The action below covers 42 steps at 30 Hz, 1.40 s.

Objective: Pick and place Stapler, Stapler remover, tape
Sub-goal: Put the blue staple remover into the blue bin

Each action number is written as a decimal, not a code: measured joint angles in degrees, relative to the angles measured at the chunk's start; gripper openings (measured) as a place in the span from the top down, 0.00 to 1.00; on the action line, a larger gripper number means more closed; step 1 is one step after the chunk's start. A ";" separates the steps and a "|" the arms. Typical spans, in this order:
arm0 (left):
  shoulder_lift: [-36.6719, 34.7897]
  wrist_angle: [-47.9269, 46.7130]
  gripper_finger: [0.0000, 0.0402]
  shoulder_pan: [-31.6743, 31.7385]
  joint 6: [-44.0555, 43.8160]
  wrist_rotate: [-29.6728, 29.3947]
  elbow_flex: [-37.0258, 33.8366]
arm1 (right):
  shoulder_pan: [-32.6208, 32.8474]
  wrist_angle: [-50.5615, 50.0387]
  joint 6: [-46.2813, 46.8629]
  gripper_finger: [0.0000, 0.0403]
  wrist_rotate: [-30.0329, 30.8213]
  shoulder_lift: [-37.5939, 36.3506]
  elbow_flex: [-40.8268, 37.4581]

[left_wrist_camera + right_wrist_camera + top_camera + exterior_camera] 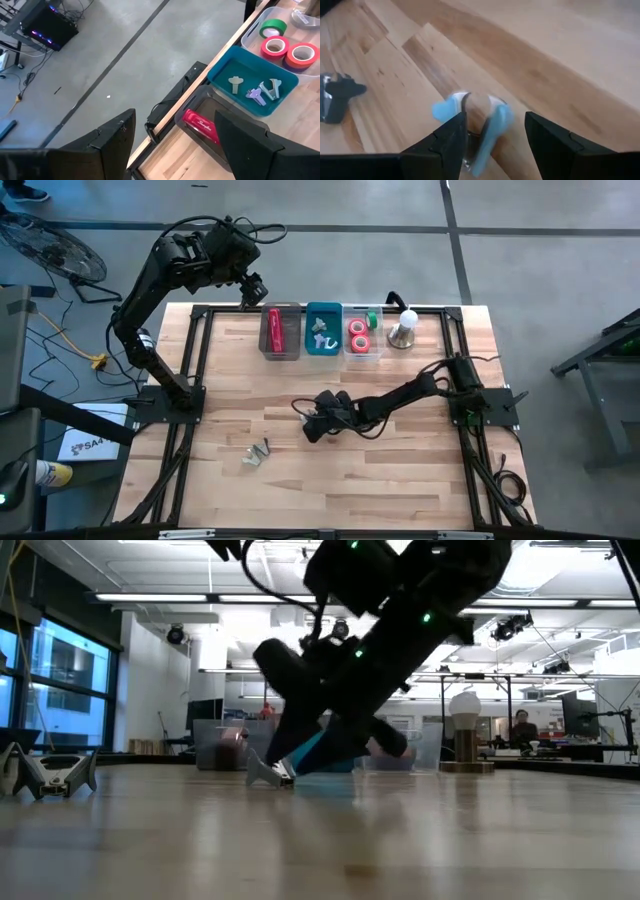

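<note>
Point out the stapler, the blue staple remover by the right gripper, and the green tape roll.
stapler [275,330]: high view, middle of its red body, in the left bin.
staple remover [490,127]: right wrist view, its blue handle.
green tape [273,27]: left wrist view, the ring's band.

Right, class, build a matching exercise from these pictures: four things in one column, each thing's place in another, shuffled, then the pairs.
Things:
1. stapler
2. tape
3. blue staple remover
4. left gripper

Places:
A. raised beyond the table's far edge
B. clear bin by the bell
C. between the right gripper's fingers, on the tabletop
D. dark-edged bin nearest the left arm

Pairs: 1-D, 2-B, 3-C, 4-A
</note>
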 joint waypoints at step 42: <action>0.00 -0.46 0.34 0.00 1.41 0.23 0.00 | -0.36 0.21 -6.46 0.93 4.78 -3.23 0.00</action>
